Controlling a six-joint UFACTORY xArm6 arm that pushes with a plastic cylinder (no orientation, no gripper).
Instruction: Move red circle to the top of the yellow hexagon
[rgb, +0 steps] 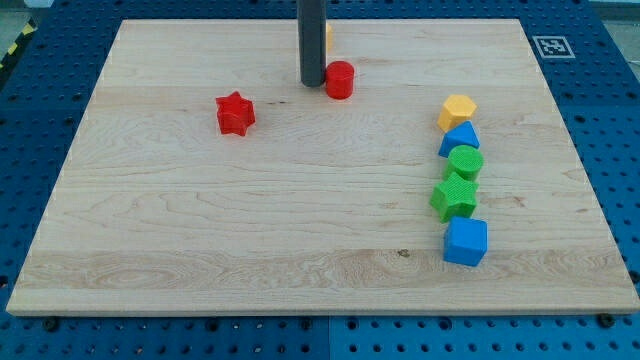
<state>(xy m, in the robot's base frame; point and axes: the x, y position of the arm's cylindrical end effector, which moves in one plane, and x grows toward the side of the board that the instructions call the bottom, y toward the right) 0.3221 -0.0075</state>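
Observation:
The red circle (340, 79) sits near the view's top centre of the wooden board (200, 220). My tip (311, 84) is just to its left, touching or nearly touching it. The yellow hexagon (457, 110) lies to the right, at the head of a column of blocks. A yellow block (327, 37) is mostly hidden behind the rod; its shape cannot be made out.
A red star (235, 113) lies left of my tip. Below the yellow hexagon, in a column: a blue triangle-like block (459, 139), a green circle (465, 162), a green star (454, 197), and a blue cube (465, 241).

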